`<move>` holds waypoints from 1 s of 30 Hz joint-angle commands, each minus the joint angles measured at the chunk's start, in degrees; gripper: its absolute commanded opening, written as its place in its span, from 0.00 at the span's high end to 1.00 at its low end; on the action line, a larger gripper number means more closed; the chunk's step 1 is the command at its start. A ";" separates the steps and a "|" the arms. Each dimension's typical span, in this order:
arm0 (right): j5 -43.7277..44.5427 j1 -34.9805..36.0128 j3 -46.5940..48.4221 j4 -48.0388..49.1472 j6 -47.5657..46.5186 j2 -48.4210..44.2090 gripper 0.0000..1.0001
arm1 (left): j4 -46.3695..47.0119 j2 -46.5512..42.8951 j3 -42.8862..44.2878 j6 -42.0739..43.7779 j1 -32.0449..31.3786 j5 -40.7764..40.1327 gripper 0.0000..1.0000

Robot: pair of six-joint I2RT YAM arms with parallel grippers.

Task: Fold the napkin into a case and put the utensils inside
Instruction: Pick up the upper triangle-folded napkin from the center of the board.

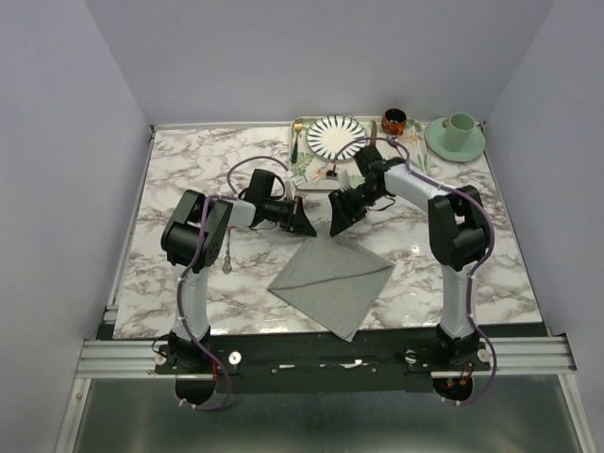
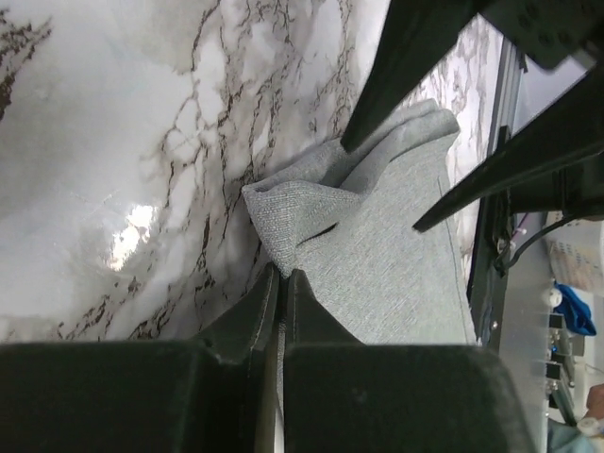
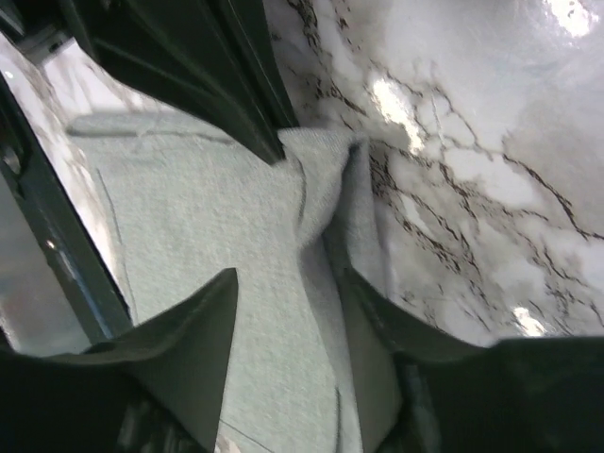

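Another fold under way: my left claw (image 2: 280, 276) pinches the napkin (image 1: 332, 274) at its far corner; my right claw (image 3: 288, 278) straddles it, released. Next: clench, lift, fold across.

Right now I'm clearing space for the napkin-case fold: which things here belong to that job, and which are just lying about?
Job:
napkin
left claw, shut on its far corner
right claw, open around that corner
slim utensil beside the left arm, probably

Lying about:
striped plate
leaf-patterned tray
green cup on its saucer
small dark cup
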 commanded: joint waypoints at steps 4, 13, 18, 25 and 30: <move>1.37 -7.79 -3.68 -5.80 -6.58 -4.21 0.14 | 3.12 -7.65 -4.54 7.09 -0.97 -0.27 0.98; -0.39 -8.50 -6.59 -6.33 -12.65 -2.01 0.04 | 2.59 -13.36 -7.09 14.83 -2.82 -0.80 1.00; -3.47 -8.41 -7.90 -9.75 -17.23 -0.26 0.02 | 2.59 -15.74 -8.76 17.64 -2.91 -1.58 1.00; -5.40 -8.50 -9.14 -14.85 -23.29 2.11 0.03 | 6.71 -16.27 -10.61 15.11 -2.73 -2.46 1.00; -6.28 -9.55 -8.96 -18.19 -24.70 3.26 0.09 | 10.06 -15.84 -11.66 12.03 -1.77 -3.26 1.00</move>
